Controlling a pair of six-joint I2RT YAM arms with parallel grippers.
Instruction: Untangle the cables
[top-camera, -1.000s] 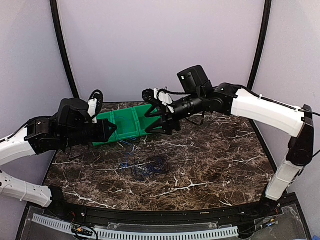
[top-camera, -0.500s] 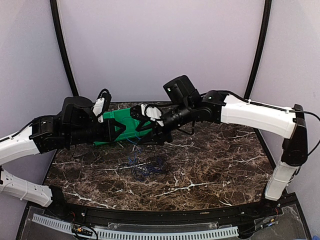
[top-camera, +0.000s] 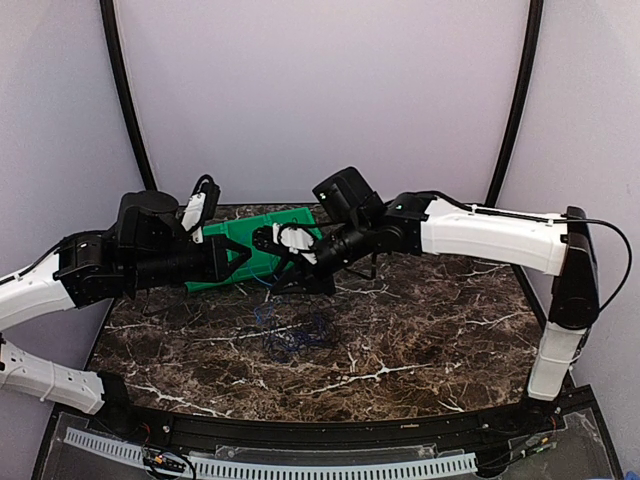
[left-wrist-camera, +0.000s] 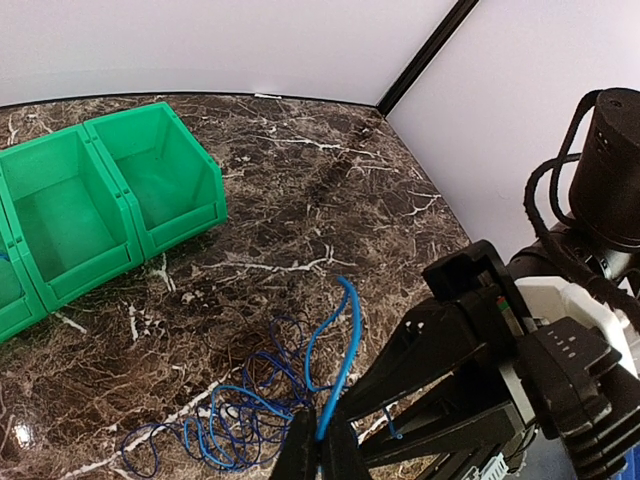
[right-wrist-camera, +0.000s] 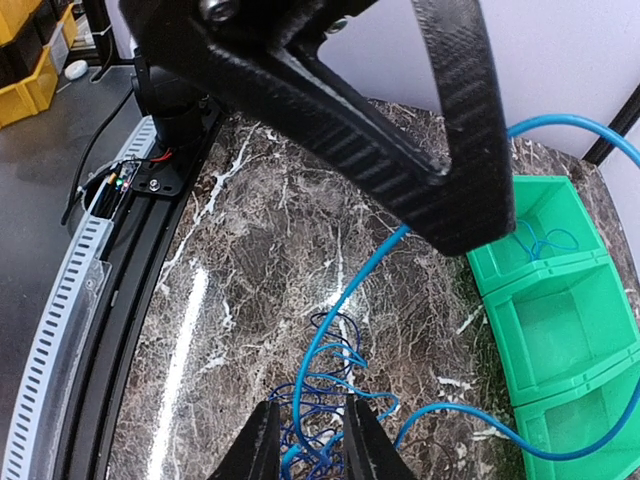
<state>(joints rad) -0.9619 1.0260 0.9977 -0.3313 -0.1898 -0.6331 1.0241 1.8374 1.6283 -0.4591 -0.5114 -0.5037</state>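
Here the blue cable (left-wrist-camera: 341, 330) lies as a loose heap of small loops on the table (top-camera: 450, 320), a little in front of the green bin (top-camera: 245, 250). One strand climbs out of the heap to the left pincer (left-wrist-camera: 320, 452), whose fingertips are pressed together on it. A dark blue cable (top-camera: 318, 328) seems to sit tangled in the same heap, though its thin dark loops are hard to pick out against the dark stone.

The right pincer (right-wrist-camera: 312, 445) hangs above the heap with its fingers a narrow gap apart. A blue strand runs down between them, and I cannot tell whether either finger touches it. The two pincers are near each other, well above the table and just in front of the bin. In the right wrist view a short curl of blue cable lies in one end compartment of the bin.

The table is dark brown marble with white veins, glossy enough to catch the light. The bin stands toward its far left part. Along the near edge runs a black rail (top-camera: 330, 432), and below it a white slotted duct (top-camera: 270, 466). Plain pale lilac walls (top-camera: 320, 90) close in the back and sides, with black curved poles (top-camera: 125, 100) rising at the corners. Beyond the near edge, in the right wrist view, yellow bins (right-wrist-camera: 30, 70) stand off the table.
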